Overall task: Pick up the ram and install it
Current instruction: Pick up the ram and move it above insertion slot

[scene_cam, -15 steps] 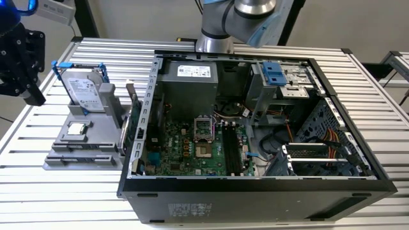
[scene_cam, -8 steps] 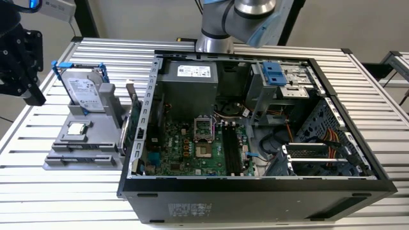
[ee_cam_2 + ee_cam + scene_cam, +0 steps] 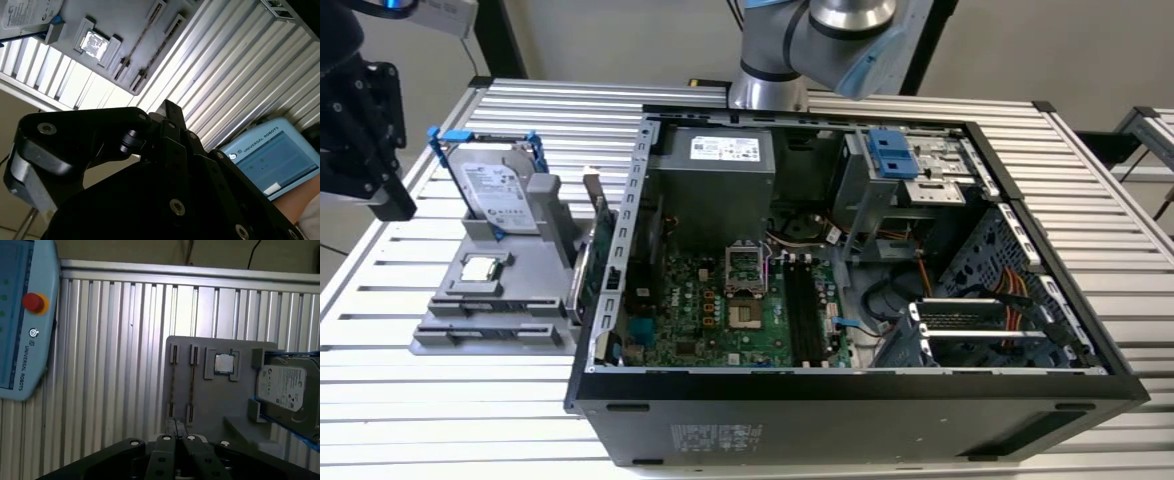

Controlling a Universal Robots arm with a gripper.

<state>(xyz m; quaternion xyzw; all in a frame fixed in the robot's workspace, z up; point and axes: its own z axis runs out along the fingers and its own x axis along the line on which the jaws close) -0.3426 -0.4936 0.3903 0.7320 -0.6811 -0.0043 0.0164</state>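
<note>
For a clean pick, the end effector [image 3: 176, 424] probably needs to spread its fingers and square them to the ram [image 3: 172, 385], so the pads clamp the board's flat faces and not the slot clips. Its fingers are pressed together and hold nothing. It hovers over the counter [image 3: 115, 365] near the grey holder [image 3: 215, 400], where the ram stands on edge in a slot.
</note>
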